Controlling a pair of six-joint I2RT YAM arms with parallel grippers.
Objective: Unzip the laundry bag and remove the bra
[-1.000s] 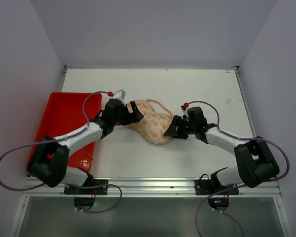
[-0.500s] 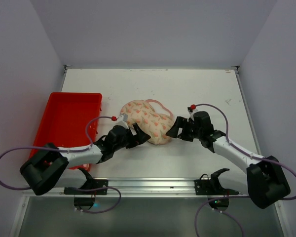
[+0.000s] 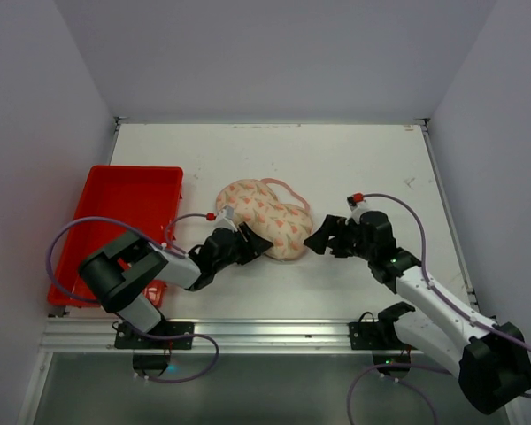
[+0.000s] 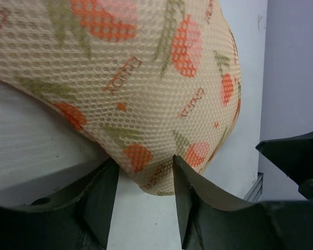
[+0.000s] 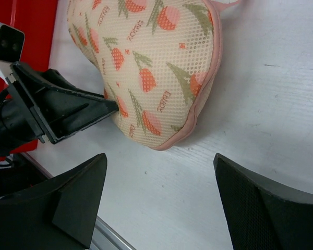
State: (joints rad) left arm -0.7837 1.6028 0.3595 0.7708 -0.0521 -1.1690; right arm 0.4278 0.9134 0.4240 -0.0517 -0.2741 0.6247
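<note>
The laundry bag, a pale pink padded pouch with orange and green print, lies mid-table; it also shows in the left wrist view and right wrist view. Its pink zipper edge looks closed. The bra is hidden. My left gripper is at the bag's near edge, its fingers half open and closing, with the bag's lower bulge between them but not yet pinched. My right gripper is wide open and empty just right of the bag's near right end.
A red tray stands at the left, close behind my left arm. The bag's pink loop lies on its far side. A metal rail runs along the table's near edge.
My left gripper left the bag's far left lobe, came round to its near edge and began closing on it, the arm folding back. My right arm drew back slightly towards the near right.
</note>
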